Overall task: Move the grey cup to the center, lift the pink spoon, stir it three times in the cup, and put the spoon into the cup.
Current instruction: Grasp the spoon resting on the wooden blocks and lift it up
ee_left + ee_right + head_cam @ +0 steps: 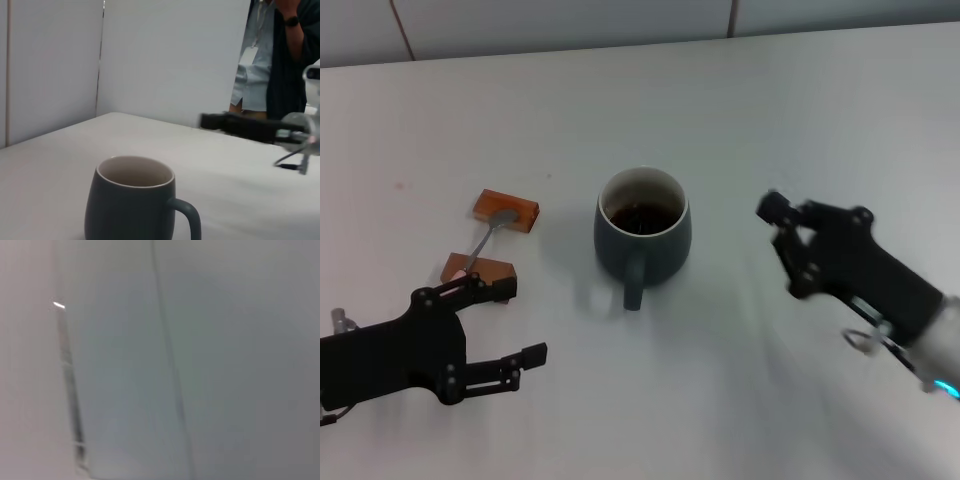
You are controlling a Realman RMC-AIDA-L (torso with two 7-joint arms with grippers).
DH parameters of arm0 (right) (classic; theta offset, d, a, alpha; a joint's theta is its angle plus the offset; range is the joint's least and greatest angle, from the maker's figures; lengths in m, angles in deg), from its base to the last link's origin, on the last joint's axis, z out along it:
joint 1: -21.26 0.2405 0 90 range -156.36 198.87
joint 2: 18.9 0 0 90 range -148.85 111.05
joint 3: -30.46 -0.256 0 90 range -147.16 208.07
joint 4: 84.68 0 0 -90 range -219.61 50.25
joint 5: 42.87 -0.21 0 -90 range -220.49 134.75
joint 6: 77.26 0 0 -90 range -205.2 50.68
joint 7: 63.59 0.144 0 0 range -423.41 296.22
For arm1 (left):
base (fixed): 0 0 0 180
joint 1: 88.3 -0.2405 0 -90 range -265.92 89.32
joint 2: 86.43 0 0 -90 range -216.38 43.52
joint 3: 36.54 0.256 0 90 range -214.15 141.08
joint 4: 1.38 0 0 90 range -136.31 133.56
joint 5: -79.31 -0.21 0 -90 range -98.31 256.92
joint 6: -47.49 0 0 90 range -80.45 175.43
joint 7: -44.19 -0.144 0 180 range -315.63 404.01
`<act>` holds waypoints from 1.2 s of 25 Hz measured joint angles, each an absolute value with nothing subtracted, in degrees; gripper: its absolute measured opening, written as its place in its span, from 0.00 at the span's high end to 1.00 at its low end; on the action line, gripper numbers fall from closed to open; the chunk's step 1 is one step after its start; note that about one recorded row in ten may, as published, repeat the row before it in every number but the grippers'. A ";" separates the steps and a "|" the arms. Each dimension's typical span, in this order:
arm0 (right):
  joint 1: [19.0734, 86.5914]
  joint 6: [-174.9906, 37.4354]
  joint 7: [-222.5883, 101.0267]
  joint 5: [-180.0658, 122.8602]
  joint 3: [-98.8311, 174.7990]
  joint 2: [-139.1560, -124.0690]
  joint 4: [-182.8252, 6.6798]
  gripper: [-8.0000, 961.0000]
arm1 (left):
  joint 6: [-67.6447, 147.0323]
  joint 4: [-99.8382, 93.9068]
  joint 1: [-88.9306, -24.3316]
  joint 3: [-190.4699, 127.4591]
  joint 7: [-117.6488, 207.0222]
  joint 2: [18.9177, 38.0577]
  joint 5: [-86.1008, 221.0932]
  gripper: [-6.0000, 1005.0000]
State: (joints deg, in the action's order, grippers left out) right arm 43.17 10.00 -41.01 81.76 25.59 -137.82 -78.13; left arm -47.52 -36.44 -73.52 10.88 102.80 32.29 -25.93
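Left hand poised near the spoon, cup already mid-worktop

The left hand (510, 330), fingers apart, hovers just short of the pink spoon (488, 238), which bridges two orange blocks (506, 210). It should pinch the raised handle squarely. The grey cup (642, 232) stands centred; the right hand (788, 245), nearly shut, waits beyond it.

Probably a lab, white partitions (170, 60), lanyard-wearing bystander (275, 55)
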 joint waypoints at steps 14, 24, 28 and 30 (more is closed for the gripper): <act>43.79 27.14 -8.82 93.09 29.72 -138.06 -107.81 0.84 | -46.74 -36.10 -72.92 10.67 102.87 32.28 -24.48 0.14; 44.48 25.42 -10.08 92.84 30.37 -138.15 -108.00 0.44 | -57.81 -15.57 -75.14 0.41 108.28 31.94 0.70 0.14; 44.54 25.33 -10.58 92.89 30.37 -138.20 -108.26 0.21 | -56.98 -9.46 -76.24 -3.62 116.84 31.90 1.59 0.14; 44.54 25.33 -10.74 92.89 30.37 -138.20 -108.25 0.15 | -55.69 -7.85 -77.13 -4.34 119.34 32.00 1.68 0.14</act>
